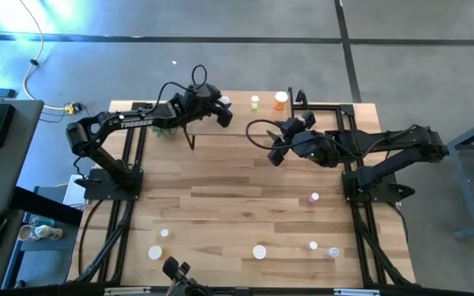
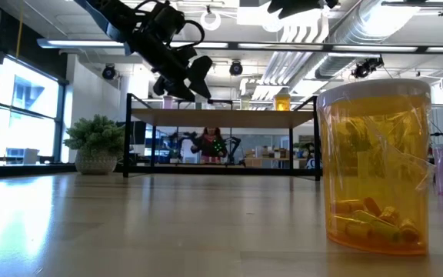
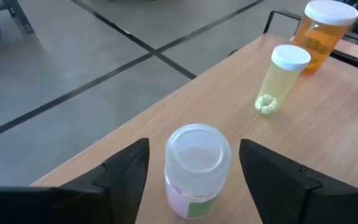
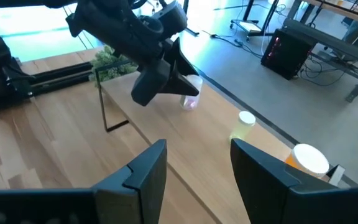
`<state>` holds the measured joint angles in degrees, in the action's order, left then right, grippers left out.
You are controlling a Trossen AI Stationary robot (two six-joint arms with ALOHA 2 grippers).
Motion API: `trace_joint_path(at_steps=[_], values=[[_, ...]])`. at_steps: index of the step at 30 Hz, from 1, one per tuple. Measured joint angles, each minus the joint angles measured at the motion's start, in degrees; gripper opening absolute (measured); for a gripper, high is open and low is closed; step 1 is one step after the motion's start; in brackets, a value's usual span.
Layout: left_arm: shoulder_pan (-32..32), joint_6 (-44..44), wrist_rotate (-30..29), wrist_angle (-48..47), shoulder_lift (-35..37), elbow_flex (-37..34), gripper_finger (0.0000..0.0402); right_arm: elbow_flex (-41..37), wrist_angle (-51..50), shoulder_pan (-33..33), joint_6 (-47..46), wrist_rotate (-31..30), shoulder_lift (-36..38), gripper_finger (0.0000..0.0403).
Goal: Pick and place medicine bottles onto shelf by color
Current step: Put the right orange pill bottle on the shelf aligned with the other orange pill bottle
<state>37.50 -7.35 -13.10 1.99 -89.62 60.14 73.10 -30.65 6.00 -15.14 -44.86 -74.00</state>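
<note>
Pink bottle (image 3: 197, 169) upright on shelf (image 3: 328, 124), cap up; left gripper (image 3: 194, 171) jaws apart, seemingly clear.

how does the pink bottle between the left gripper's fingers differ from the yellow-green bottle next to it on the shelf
The pink bottle looks shorter and squatter; the yellow-green bottle taller and slimmer. The pink bottle sits between the open left gripper fingers; the yellow-green bottle stands free. Both stand upright on the shelf, white-capped.

Light matt wooden shelf (image 3: 166, 112), translucent plastic bottles (image 3: 196, 169)
</note>
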Motion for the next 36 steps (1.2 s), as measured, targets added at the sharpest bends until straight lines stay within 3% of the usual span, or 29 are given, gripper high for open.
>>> trace_joint_path(at_steps=[12, 22, 30, 36], values=[[0.0, 0.65, 0.45, 2.88, 2.01, 0.02, 0.0241, 0.0, -0.39, 0.0, 0.15, 0.2, 0.02, 0.017], [-0.34, 4.42, 2.95, 0.99, 8.8, 0.02, 0.0241, 0.0, -0.4, 0.0, 0.17, 2.59, 0.02, 0.017], [-2.7, 7.83, 11.33, -7.18, 15.52, 0.13, 0.0241, 0.0, -2.77, 0.02, 0.91, 10.85, 0.02, 0.0176], [-7.27, 8.55, 11.63, -16.2, 17.03, 0.11, 0.0241, 0.0, -2.96, 0.02, 0.63, 17.22, 0.02, 0.021]])
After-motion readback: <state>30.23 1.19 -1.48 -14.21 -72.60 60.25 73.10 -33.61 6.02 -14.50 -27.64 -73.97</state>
